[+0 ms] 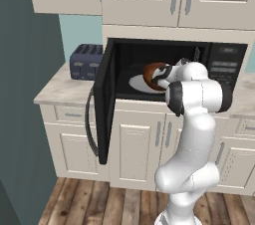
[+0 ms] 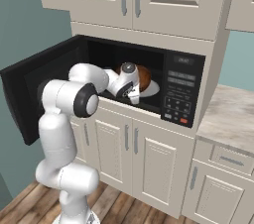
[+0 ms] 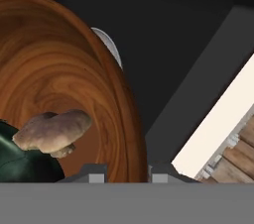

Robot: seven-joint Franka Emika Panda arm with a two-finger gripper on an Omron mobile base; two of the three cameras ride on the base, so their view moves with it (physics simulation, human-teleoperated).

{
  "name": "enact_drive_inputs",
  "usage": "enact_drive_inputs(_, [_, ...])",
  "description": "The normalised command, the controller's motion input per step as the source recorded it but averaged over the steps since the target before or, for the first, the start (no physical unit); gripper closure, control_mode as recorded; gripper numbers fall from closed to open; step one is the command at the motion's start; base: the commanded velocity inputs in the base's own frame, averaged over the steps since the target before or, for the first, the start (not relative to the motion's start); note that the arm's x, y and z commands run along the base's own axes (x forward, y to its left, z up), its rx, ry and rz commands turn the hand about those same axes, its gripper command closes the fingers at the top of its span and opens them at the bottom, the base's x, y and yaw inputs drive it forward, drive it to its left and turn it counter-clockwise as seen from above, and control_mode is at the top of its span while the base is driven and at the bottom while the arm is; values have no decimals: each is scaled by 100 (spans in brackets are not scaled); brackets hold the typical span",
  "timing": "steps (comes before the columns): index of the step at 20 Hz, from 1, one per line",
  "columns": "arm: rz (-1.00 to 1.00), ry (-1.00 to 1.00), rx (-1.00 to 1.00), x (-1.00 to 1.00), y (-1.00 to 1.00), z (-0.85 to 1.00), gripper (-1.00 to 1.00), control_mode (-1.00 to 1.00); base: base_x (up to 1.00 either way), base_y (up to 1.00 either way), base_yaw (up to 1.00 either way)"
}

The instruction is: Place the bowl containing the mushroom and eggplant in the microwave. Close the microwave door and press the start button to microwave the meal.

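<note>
No writing reads clearly on the black microwave [image 1: 174,69]; its keypad marks are too small. The gripper [image 3: 126,176] clamps the rim of the round, wood-grained bowl [image 3: 59,89] inside the cavity above the white turntable [image 1: 135,83]. In the bowl lie the lumpy tan mushroom [image 3: 52,131] and glossy dark eggplant [image 3: 20,161].

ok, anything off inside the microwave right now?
The bowl is tipped steeply on its side above the turntable, pinched at its rim between the fingers. The mushroom and eggplant sit low against its wall and could slide out.
</note>
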Motion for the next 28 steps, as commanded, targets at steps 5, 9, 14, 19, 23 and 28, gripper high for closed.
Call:
enact_drive_inputs(5, [-1,6,0,40,0,-31,100,-100,0,0,0])
enact_drive_inputs(9, [-3,1,0,49,-4,-6,100,-100,0,0,0])
enact_drive_inputs(14, [-5,0,0,42,-1,-6,-100,-100,0,0,0])
enact_drive_inputs(19, [-3,0,0,13,0,-1,-100,-100,0,0,0])
enact_drive_inputs(23, [0,-8,0,-31,5,-11,-100,-100,0,0,0])
enact_drive_inputs(28, [0,-23,0,-60,13,-18,-100,-100,0,0,0])
